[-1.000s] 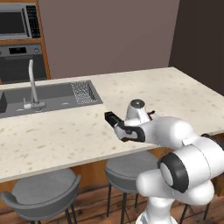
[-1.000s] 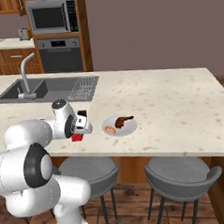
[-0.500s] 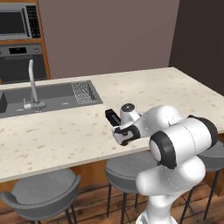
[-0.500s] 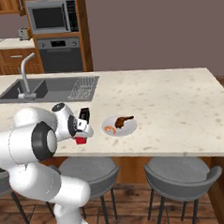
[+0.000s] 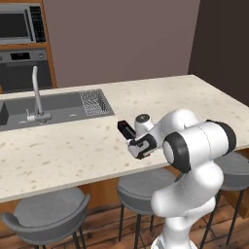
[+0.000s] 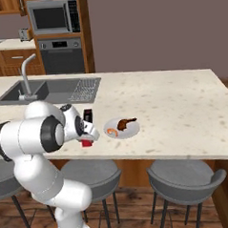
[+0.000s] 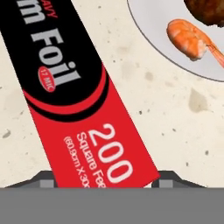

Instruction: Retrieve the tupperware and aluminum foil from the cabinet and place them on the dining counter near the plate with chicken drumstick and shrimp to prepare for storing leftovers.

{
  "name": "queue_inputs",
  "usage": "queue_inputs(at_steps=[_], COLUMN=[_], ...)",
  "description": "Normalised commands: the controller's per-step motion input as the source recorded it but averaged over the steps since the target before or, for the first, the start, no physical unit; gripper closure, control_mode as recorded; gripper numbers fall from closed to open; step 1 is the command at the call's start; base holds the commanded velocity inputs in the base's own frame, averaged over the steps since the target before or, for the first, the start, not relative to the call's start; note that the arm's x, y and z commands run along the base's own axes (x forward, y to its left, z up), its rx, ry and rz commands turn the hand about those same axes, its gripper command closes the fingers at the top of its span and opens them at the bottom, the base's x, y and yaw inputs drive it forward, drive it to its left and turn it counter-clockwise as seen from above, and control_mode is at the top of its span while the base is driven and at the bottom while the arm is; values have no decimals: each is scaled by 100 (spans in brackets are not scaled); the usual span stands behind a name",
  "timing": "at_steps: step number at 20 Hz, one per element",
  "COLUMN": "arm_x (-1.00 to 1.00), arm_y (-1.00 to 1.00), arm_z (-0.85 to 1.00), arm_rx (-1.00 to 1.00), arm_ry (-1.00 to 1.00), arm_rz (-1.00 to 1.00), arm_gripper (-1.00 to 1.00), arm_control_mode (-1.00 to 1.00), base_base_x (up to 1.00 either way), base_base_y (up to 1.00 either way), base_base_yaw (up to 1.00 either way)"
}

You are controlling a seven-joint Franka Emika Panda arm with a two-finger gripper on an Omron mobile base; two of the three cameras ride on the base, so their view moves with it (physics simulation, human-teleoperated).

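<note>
My elbow has swung higher, tool closed around the foil box on the counter beside the plate; next I shift the box along.

White arm folded low and forward, gripper pointing down, jaws hidden

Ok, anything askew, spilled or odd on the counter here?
Nothing stands out. The aluminum foil lies flat on the dining counter beside the plate, with the shrimp and chicken drumstick on the plate.

The aluminum foil lies on the dining counter just left of the plate.
</note>
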Motion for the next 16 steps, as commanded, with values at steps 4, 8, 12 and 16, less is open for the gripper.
queue_inputs(at_steps=[4, 8, 12, 16], arm_x=[9, -6, -42, -74], arm_y=[-3, -9, -12, -9], arm_z=[-4, 0, 12, 39], arm_rx=[0, 0, 2, 3], arm_ry=[2, 0, -1, -11], arm_rz=[-1, 0, 0, 0], arm_gripper=[100, -100, -100, -100], arm_control_mode=[-100, -100, -100, -100], base_base_x=[0, 0, 0, 0], base_base_y=[0, 0, 0, 0], base_base_yaw=[0, 0, 0, 0])
